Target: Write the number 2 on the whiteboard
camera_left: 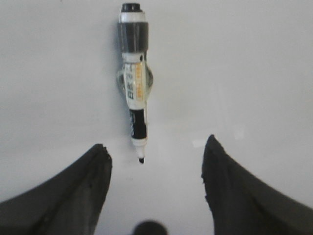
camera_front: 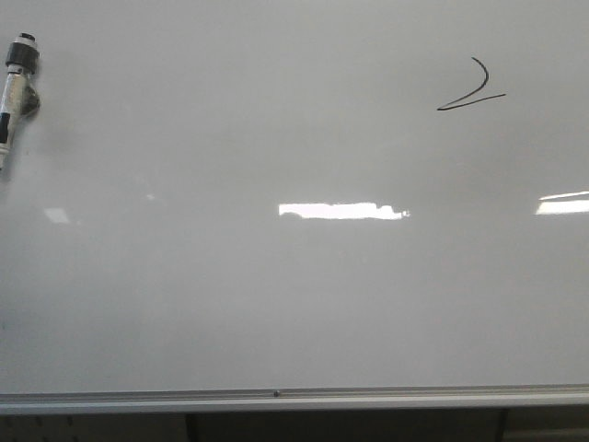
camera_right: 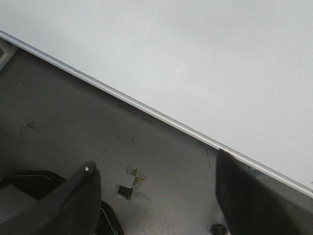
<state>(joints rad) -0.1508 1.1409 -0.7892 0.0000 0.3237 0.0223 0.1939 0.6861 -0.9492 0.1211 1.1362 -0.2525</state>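
Bright rectangular light reflections (camera_front: 340, 211) lie in a band across the glossy surface, one near the middle and another (camera_front: 563, 203) at the right edge, with a faint one at the left. Below the silver rail a dark strip (camera_front: 350, 426) runs. The right wrist view shows a scuffed grey floor (camera_right: 122, 152) with stains and a scrap of tape (camera_right: 133, 182)

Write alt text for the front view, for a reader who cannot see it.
A glossy whiteboard fills the view, with a thin black number 2 drawn at upper right. An uncapped marker lies on the board at the far left edge, and a silver rail runs along the bottom; no gripper appears.
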